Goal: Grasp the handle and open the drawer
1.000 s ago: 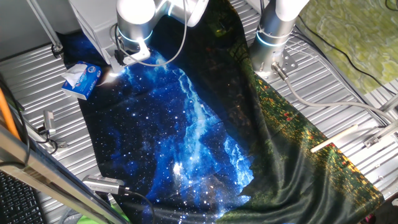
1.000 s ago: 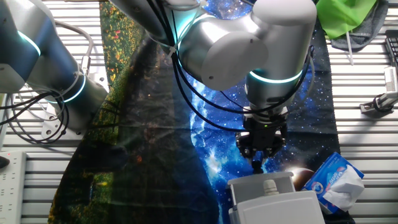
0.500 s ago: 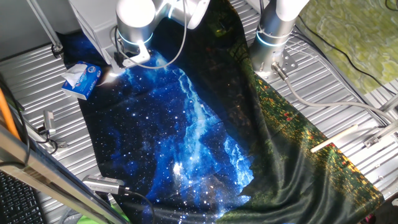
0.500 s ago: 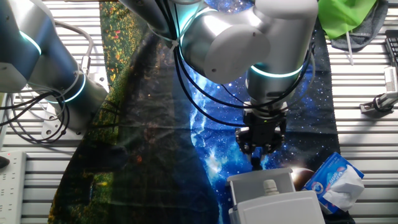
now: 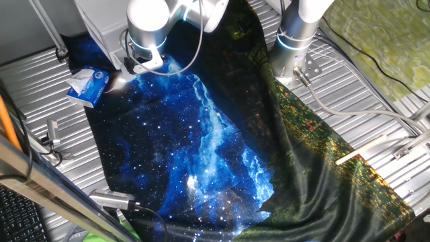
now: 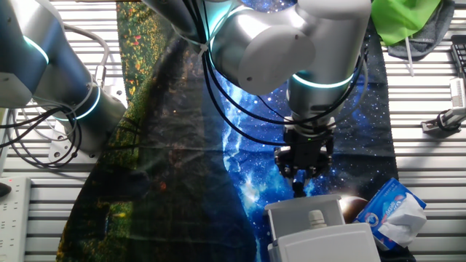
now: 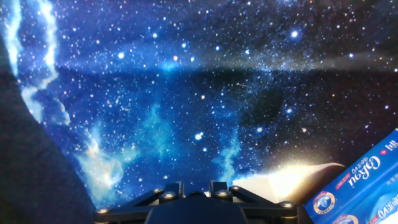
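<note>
The pale grey-white boxy unit [image 6: 324, 246] stands at the near edge of the other fixed view and at the top left of one fixed view [image 5: 101, 23]. Its drawer [image 6: 302, 209] sticks out a little toward the arm. My gripper [image 6: 298, 189] points down right at the drawer's front, fingers close together, apparently shut on the handle, which is hidden behind them. In one fixed view the gripper [image 5: 126, 65] sits low against the unit. The hand view shows only the gripper's [image 7: 196, 186] dark finger bases, the starry cloth and a blue-and-white carton.
A small blue-and-white carton [image 6: 393, 211] lies just beside the unit, also seen in one fixed view [image 5: 87, 86] and the hand view [image 7: 364, 186]. A second robot arm [image 6: 44, 65] stands on the slatted metal table. A starry blue cloth [image 5: 188, 141] covers the middle.
My gripper has drawn back slightly from the unit, and the drawer front has slid out a little with it. The carton has not moved.
</note>
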`<state>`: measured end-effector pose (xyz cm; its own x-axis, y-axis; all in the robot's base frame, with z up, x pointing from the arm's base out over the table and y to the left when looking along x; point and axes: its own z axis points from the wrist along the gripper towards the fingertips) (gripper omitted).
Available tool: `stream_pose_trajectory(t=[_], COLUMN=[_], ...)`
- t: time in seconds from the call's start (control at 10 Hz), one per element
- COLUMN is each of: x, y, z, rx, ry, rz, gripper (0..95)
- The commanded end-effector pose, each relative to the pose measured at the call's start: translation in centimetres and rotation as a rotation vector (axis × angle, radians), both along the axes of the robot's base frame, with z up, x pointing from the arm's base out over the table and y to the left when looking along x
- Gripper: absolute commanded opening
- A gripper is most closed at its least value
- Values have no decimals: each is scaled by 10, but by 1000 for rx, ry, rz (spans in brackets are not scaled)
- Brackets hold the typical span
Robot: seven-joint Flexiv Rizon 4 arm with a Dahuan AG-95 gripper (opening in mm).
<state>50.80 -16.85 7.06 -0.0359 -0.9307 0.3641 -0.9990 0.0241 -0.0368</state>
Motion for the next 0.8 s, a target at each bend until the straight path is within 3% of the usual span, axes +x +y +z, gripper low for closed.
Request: stream_pose_trajectory(t=[0.1, 0.8], x=[-1, -1], y=[3, 15], z=[0, 1], rx=[1, 11], ry=[-3, -7], rz=[-11, -44], gripper=[0, 0])
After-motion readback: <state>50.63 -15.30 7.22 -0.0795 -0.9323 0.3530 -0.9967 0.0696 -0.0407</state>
